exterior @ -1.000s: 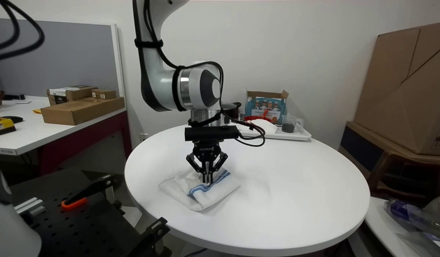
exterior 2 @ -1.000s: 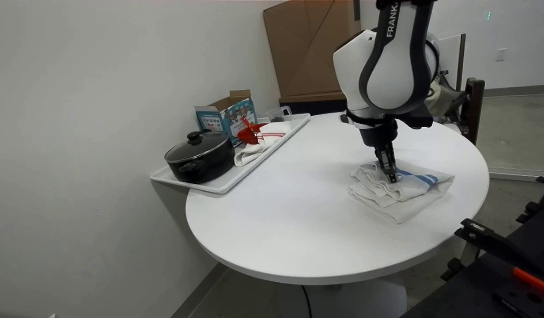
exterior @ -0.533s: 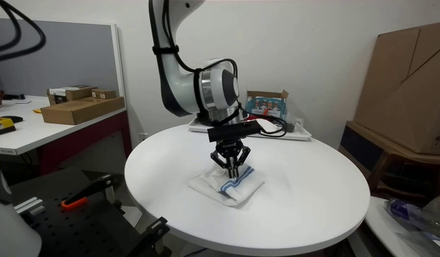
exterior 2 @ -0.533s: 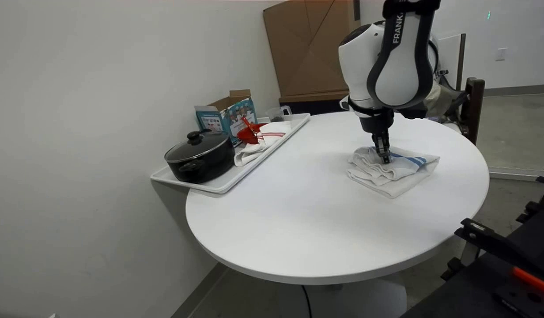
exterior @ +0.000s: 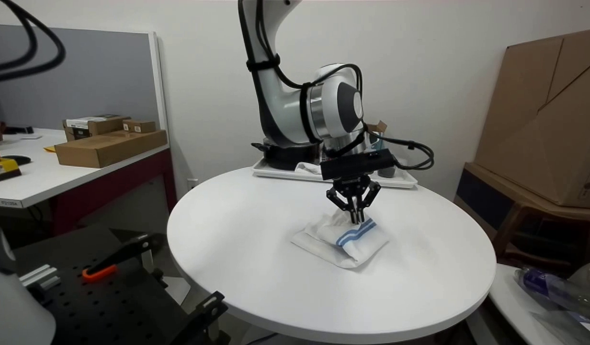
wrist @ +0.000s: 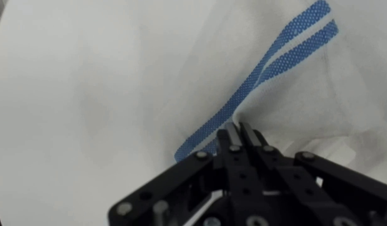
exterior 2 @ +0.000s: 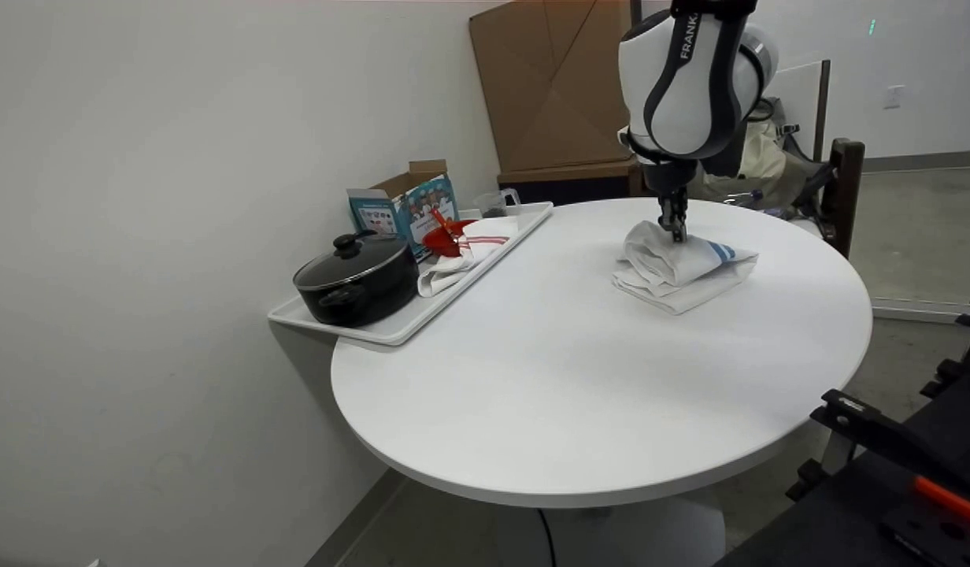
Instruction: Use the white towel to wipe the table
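The white towel and the gripper shift across the round table from a second earlier, away from the edge beside the black board and toward the edge facing the carton. Fingers nearly meeting, the gripper pinches a raised fold by the blue stripes; the towel's lower layers lie on the table, just off its middle. A wiping stroke appears under way; the next move likely calls for pressing the towel flatter without losing grip.
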Available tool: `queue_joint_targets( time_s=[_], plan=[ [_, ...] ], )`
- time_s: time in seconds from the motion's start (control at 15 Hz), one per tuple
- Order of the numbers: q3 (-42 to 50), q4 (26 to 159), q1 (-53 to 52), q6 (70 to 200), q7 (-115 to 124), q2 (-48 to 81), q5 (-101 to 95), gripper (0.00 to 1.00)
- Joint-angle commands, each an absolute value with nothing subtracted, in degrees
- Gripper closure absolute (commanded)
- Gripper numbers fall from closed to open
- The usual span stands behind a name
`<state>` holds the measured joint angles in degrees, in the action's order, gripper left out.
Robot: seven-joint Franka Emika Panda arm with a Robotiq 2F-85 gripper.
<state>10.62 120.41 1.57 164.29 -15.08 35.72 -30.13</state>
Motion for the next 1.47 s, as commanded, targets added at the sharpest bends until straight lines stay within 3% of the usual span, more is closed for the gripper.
queue_joint_targets(
  time_s=[0.0, 0.87, 1.4],
  plan=[
    [9.25, 117.57, 4.03, 163.75, -16.35, 38.03, -26.64, 0.92],
    [3.49, 130.47, 3.00, 162.05, -17.19, 35.67, -24.80, 0.92],
    [-0.46, 133.39, -6.75, 163.41, -12.22, 35.28, -25.83, 0.92]
  ],
)
